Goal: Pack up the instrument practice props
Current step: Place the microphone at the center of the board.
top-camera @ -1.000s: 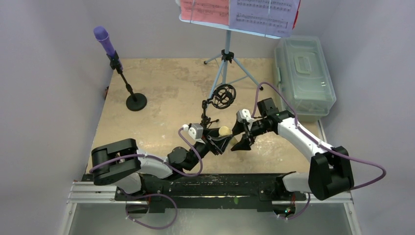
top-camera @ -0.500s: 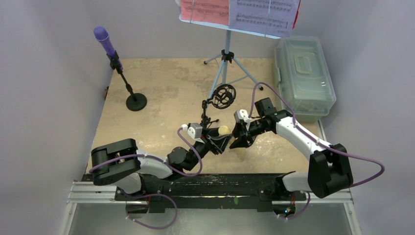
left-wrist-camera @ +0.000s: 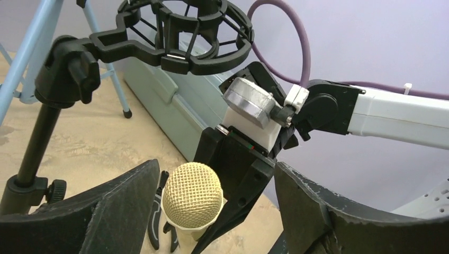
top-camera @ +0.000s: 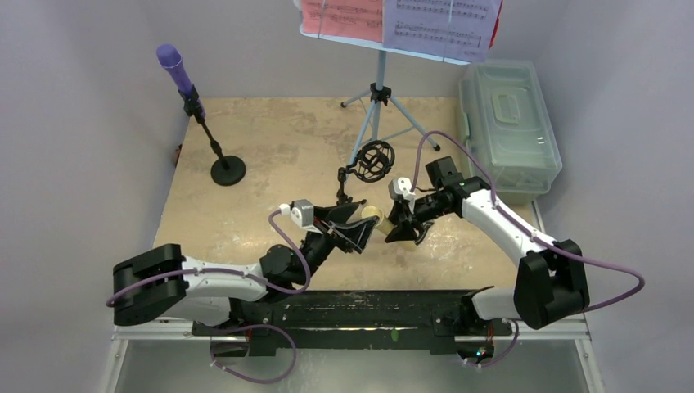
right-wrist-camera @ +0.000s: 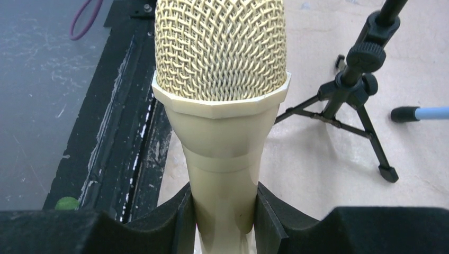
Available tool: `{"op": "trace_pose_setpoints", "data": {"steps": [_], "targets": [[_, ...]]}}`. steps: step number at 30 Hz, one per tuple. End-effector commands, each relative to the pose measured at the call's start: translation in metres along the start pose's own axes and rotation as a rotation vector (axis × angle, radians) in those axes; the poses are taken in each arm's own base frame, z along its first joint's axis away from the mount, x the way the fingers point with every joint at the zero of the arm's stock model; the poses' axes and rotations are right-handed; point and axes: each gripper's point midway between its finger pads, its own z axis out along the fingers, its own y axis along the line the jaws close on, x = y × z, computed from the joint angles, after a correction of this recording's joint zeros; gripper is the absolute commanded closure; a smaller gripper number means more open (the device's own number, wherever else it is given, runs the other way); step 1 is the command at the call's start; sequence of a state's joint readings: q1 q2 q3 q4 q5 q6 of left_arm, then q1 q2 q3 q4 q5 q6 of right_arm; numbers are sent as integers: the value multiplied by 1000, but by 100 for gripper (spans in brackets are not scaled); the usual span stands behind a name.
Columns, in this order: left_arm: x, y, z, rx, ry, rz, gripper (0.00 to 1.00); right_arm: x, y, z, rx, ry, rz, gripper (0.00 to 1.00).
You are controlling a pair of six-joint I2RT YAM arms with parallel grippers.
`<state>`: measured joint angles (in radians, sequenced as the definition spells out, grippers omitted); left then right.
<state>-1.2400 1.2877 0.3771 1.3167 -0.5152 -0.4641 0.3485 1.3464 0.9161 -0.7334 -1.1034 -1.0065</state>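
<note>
My right claw (right-wrist-camera: 225, 219) is clamped on the microphone (right-wrist-camera: 221, 79) handle. Its long axis runs slantwise across, the head lying inside my left claw (left-wrist-camera: 212, 227), which stands wide apart.

With left arm (top-camera: 221, 278) stretched forward toward the table centre, wrist about level, left gripper (left-wrist-camera: 212, 211) spread wide, one finger (left-wrist-camera: 122, 206) on each side of the view. With right arm (top-camera: 499, 221) bent at the elbow and reaching inward, right gripper (right-wrist-camera: 225, 214) clamped on the handle of the cream microphone (right-wrist-camera: 222, 79), facing the left gripper.
</note>
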Motion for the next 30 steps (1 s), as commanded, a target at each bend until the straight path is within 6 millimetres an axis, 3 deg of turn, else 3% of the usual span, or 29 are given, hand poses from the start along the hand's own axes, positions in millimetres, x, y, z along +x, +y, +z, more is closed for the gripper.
{"op": "trace_pose_setpoints", "data": {"steps": [1,11,30], "targets": [[8,13,-11,-55,65,29,18,-5,-9,-8,40,39,-8,100],[34,24,-34,-51,268,154,12,-3,-39,-42,214,50,46,100],[45,58,-69,-127,356,234,11,26,-130,-108,803,132,231,100]]}}
